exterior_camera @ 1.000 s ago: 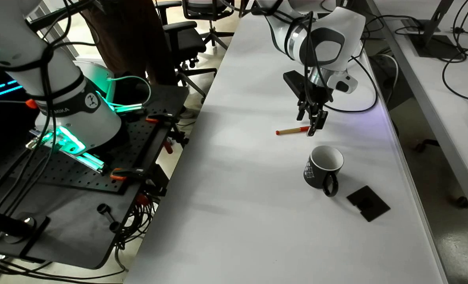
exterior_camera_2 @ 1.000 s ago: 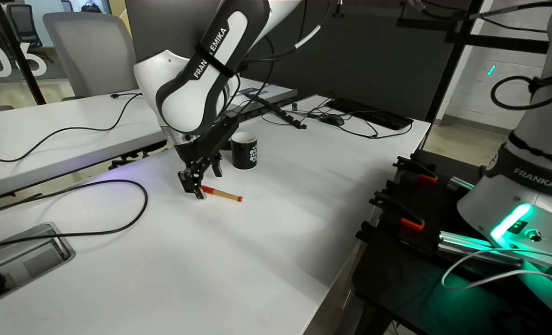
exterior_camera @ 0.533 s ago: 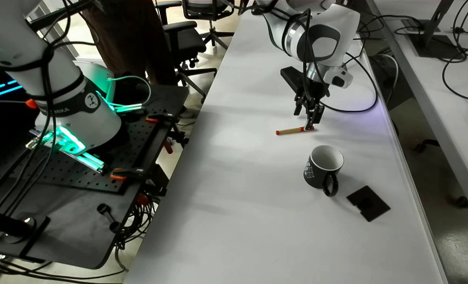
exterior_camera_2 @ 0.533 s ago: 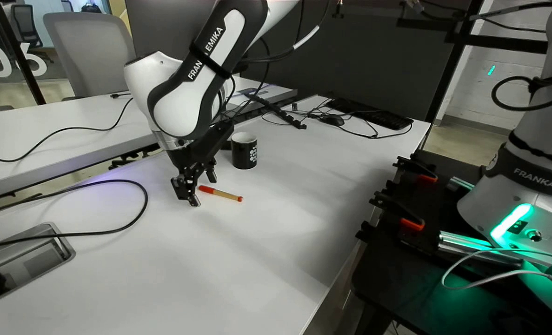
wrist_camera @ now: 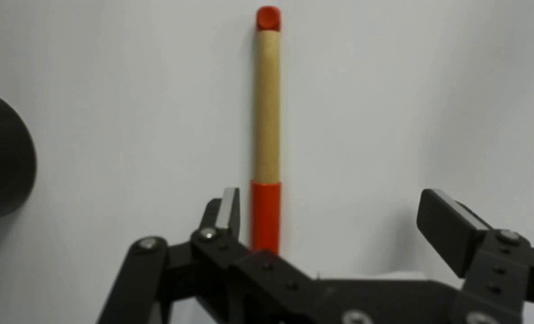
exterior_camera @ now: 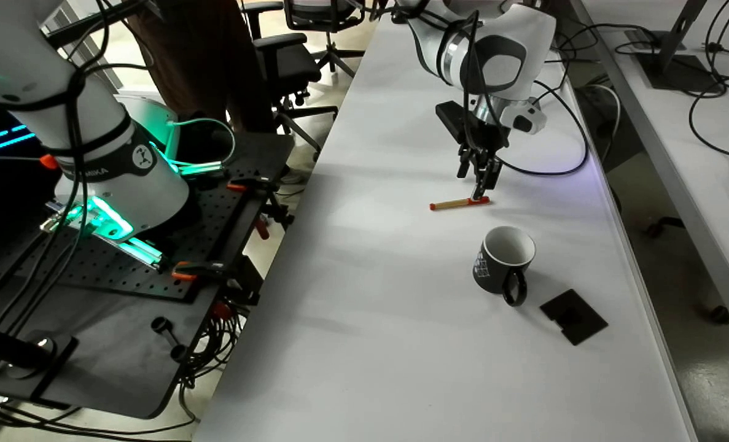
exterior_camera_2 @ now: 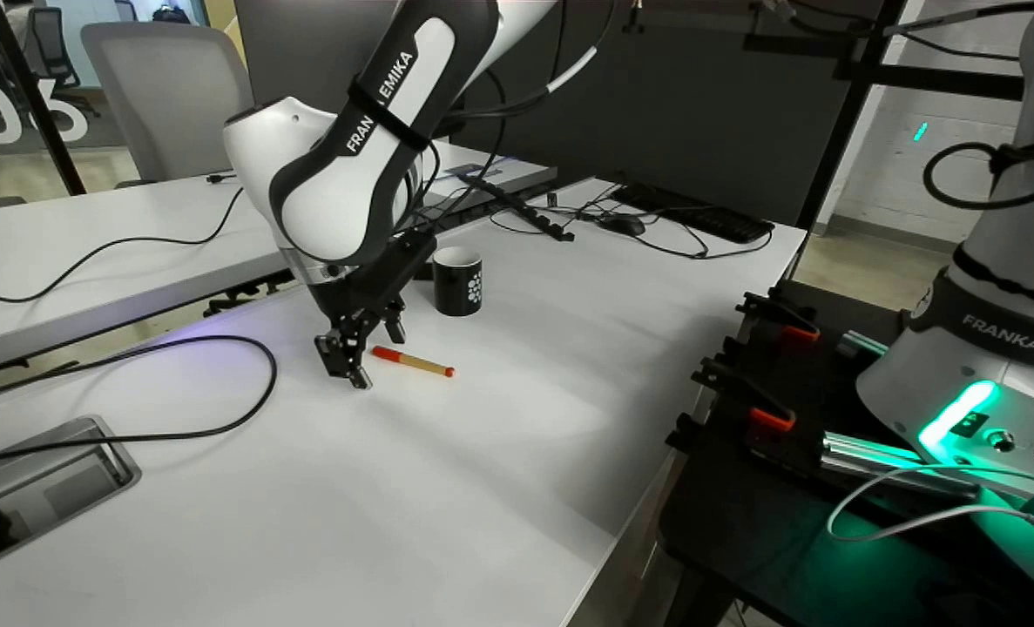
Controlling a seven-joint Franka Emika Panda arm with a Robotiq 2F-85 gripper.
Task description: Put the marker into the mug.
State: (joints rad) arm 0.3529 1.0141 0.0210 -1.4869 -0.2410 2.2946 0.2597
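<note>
The round black mug [exterior_camera: 493, 276], white inside and with a looped side handle, stands upright on the smooth, pale grey worktop [exterior_camera: 370, 344], a flat black notched square [exterior_camera: 576, 316] just beside it. Near the mug, a slim wood-coloured marker [wrist_camera: 267, 108] with a red cap and a red end lies flat. Over the capped part stands the black gripper [wrist_camera: 329, 193], its two fingers well apart; the marker runs between them, nearer the finger on the mug's side, with a gap to each. The fingertips are clear of the worktop.
</note>
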